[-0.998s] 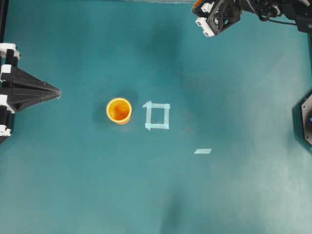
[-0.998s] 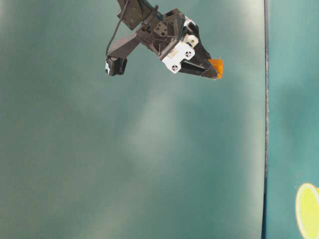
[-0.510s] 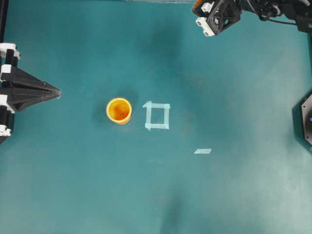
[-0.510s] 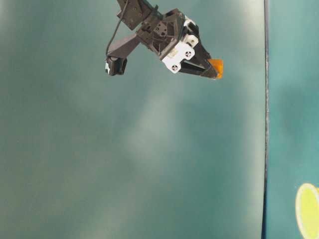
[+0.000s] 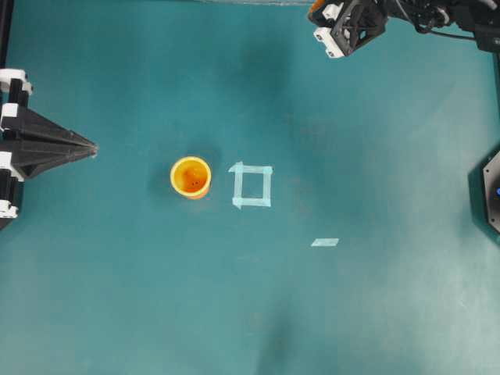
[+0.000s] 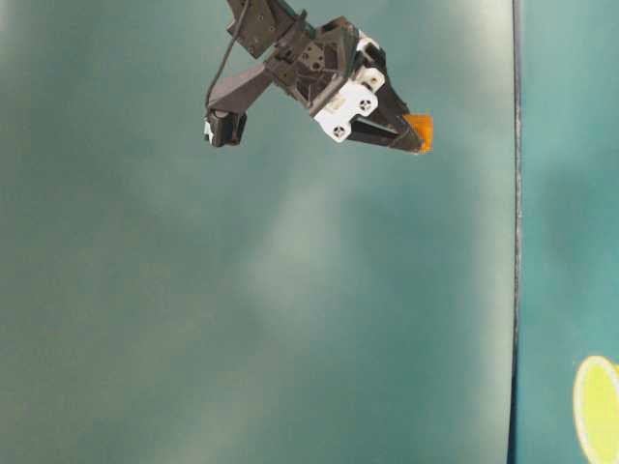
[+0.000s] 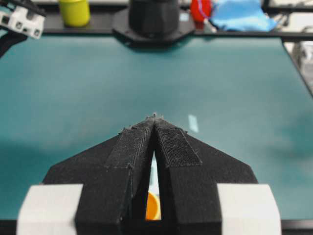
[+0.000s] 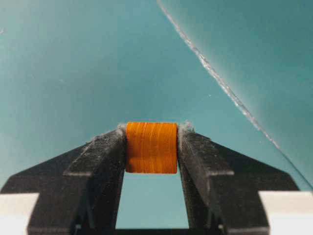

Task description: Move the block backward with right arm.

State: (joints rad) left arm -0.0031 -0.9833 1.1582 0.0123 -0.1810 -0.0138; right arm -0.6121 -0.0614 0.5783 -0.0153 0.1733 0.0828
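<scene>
The small orange block (image 8: 151, 147) is pinched between the black fingers of my right gripper (image 8: 151, 131), which is shut on it. In the overhead view that gripper (image 5: 319, 14) sits at the far edge of the teal table, right of centre, and only a sliver of the block (image 5: 316, 7) shows. The table-level view has the block (image 6: 418, 129) at the fingertips, held above the surface. My left gripper (image 5: 92, 147) rests at the left edge, shut and empty, its fingertips (image 7: 154, 117) together.
A round yellow-orange cup (image 5: 191, 176) stands left of a pale tape square outline (image 5: 237, 186) mid-table. A short tape strip (image 5: 325, 242) lies nearer the front right. The right arm's base (image 5: 491, 187) sits at the right edge. The table's edge line (image 8: 220, 81) runs close behind the block.
My right gripper has stayed where it was with the block still in it. The left arm, cup and tape have not moved.
</scene>
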